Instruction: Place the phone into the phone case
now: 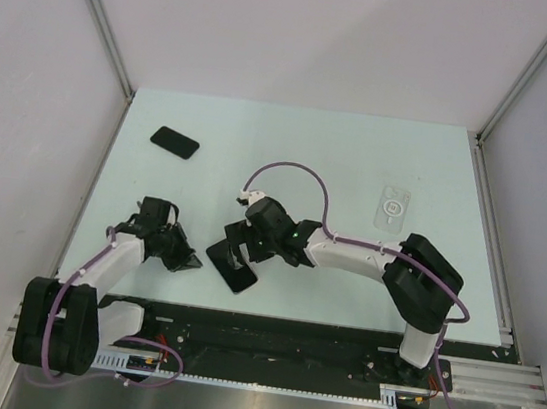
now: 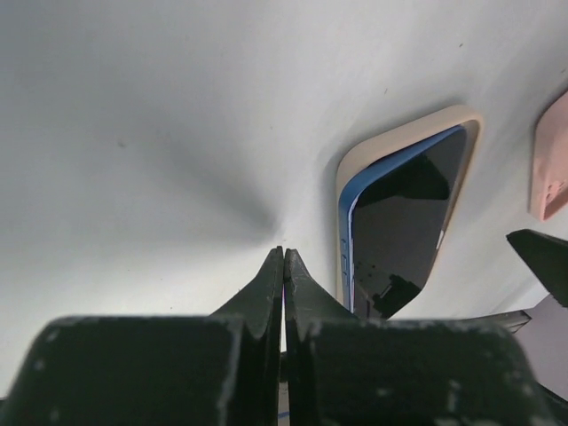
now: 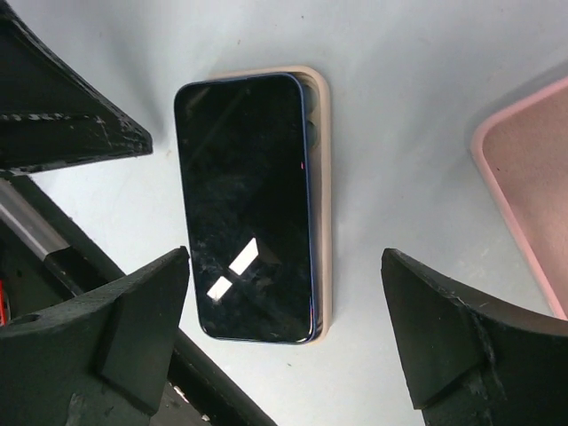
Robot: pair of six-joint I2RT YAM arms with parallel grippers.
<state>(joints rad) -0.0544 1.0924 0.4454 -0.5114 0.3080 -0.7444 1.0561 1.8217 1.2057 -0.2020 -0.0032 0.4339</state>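
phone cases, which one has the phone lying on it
The beige case, beneath the blue-edged phone; the pink case beside it shows no phone.

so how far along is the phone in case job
Done: the blue-edged black-screen phone lies on the rounded beige case. In hand: it looks offset, not seated; the right arm's jaws stand open over it, the left arm's jaws shut alongside. Left: pressing it in flush.
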